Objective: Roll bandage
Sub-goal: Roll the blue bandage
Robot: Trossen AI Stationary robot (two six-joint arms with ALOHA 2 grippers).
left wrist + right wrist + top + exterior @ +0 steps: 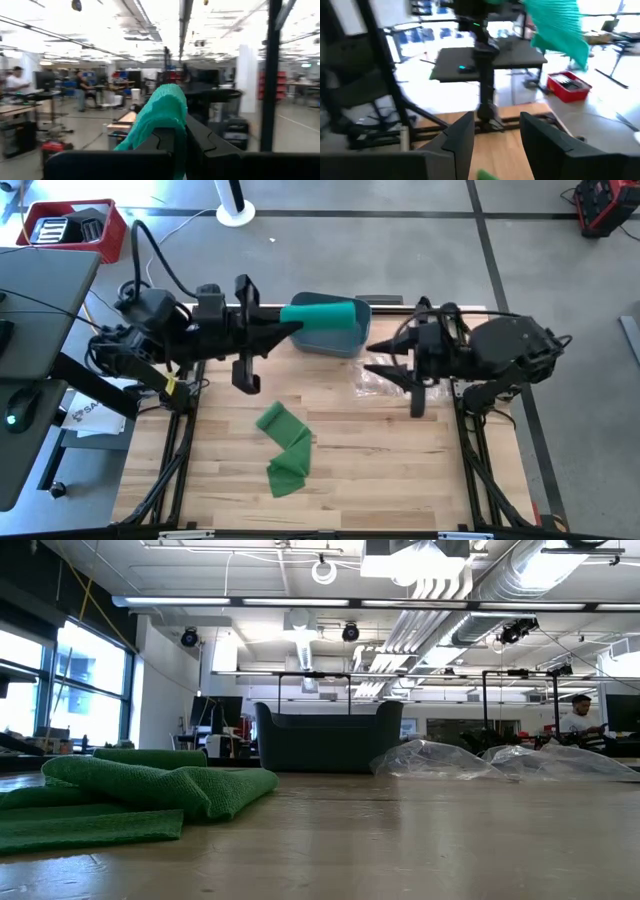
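Held a teal bandage (322, 314) aloft over the grey bin (335, 340) in the left gripper (290, 328), clamped tight on one end. Stood parted and empty nearby: right gripper (372, 357). Lay crumpled and unrolled on the table (400, 470): a green bandage (283, 448). Judged barely started.

A light wooden table (380, 470) with plank seams was seen from above. A crumpled green bandage (284, 447) lay directly on it, left of the middle, folded over itself in loose layers. A grey-blue bin (335, 340) stood at the far edge, and crinkled clear plastic wrapping (378, 384) lay just beside it on the right, well apart from the bandage.
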